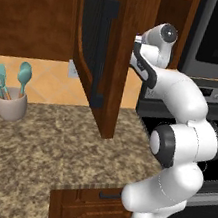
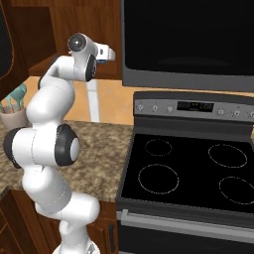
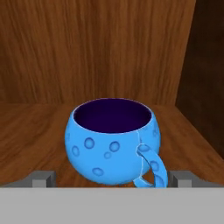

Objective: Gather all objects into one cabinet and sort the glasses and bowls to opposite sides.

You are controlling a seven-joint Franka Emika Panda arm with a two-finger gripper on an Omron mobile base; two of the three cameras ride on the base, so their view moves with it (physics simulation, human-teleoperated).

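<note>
The bright blue mug [image 3: 111, 142] stands upright on the wooden shelf floor [image 3: 30, 135] of the cabinet, dark inside, with its handle turned toward the camera and slightly right. My gripper [image 3: 113, 180] is open. One of its fingertips [image 3: 43, 178] rises on each side of the mug, and a gap shows between each tip and the mug's wall. In the left base view my arm reaches past the cabinet's open door [image 1: 117, 57] with its black bar handle [image 1: 104, 54]. The bowl and the pale mugs are out of view.
A pale holder with teal utensils [image 1: 11, 105] stands on the granite counter [image 1: 47, 151]. The black stove [image 2: 183, 173] lies to the right, with a dark microwave [image 2: 188, 39] above it. The cabinet's right side wall [image 3: 201, 65] is close to the mug.
</note>
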